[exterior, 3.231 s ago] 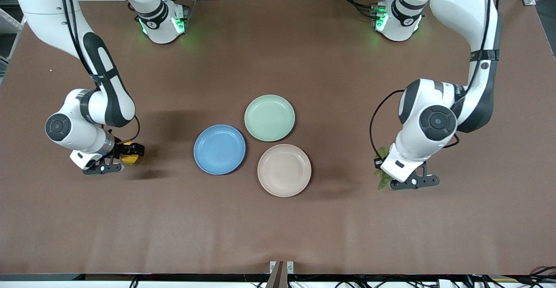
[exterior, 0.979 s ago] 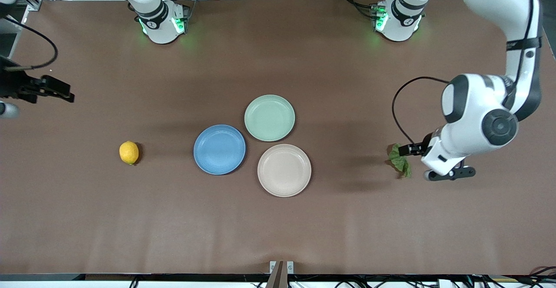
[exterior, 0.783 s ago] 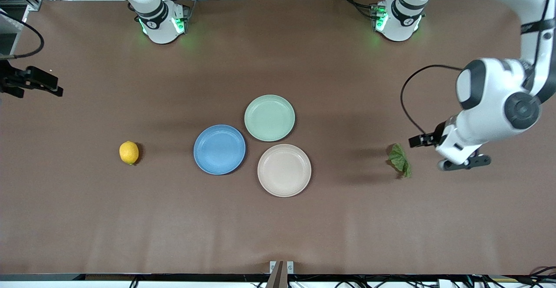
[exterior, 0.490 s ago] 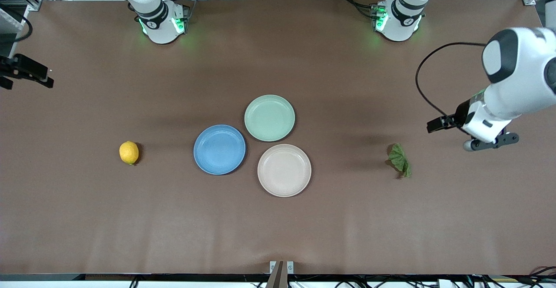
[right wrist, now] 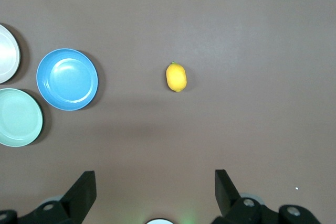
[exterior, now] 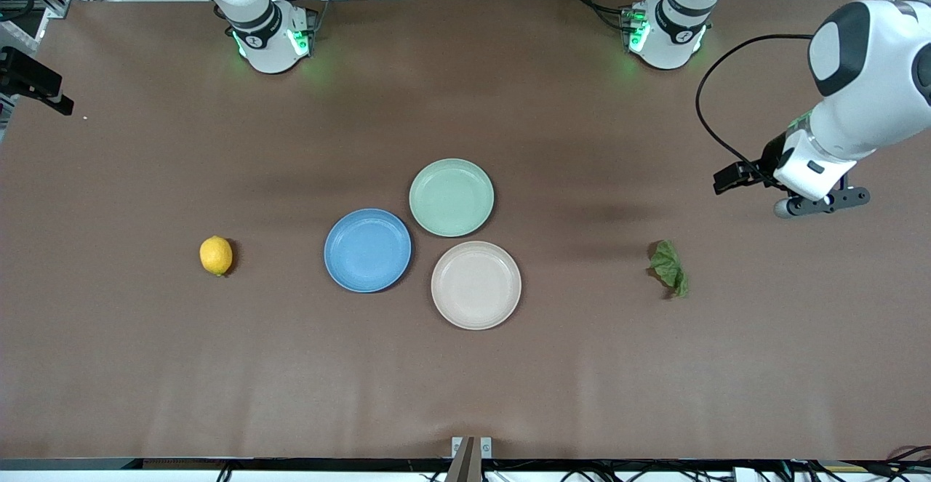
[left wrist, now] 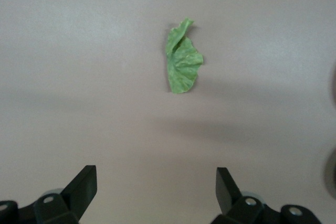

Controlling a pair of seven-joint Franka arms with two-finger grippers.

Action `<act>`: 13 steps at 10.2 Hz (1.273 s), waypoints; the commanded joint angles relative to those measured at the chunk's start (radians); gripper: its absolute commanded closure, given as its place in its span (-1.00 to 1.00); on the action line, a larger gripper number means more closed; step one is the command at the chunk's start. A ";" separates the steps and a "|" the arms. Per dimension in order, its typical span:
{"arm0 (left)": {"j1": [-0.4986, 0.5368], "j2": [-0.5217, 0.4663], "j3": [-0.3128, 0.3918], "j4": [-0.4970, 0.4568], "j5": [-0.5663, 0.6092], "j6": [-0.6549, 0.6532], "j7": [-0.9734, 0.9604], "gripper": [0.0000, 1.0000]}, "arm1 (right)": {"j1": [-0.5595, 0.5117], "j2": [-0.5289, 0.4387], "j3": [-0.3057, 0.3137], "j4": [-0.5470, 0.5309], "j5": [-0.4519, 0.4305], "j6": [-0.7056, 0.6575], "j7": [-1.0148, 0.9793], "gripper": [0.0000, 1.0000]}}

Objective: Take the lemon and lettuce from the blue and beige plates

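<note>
Your arms have lifted away since before: the left gripper, jaws apart, hangs over the crinkled green lettuce on bare table; the right gripper, also apart, over the smooth yellow lemon.

Yellow lemon, green lettuce, brown table

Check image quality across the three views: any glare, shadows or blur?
Front view: even light, soft arm shadows on the table, green base LEDs glowing; lemon and lettuce sharp. Left wrist view: washed out and soft, lettuce pale, a faint shadow band under it, left gripper open. Right wrist view: crisp, blue plate shows mild sheen, right gripper open.
</note>
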 commanded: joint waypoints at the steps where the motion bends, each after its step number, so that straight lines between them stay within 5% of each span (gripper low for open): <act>1: 0.016 -0.042 -0.022 0.009 0.028 0.002 -0.029 -1.00 | -0.021 -0.046 0.015 -0.072 -0.004 0.047 -0.003 -1.00; 9: -0.030 -0.013 -0.025 0.325 0.050 -0.186 -0.006 -1.00 | -0.021 -0.048 0.014 -0.107 -0.006 0.068 0.002 -1.00; 13: -0.059 -0.007 -0.045 0.395 0.112 -0.309 0.104 -1.00 | -0.021 -0.049 0.008 -0.103 -0.006 0.048 0.017 -1.00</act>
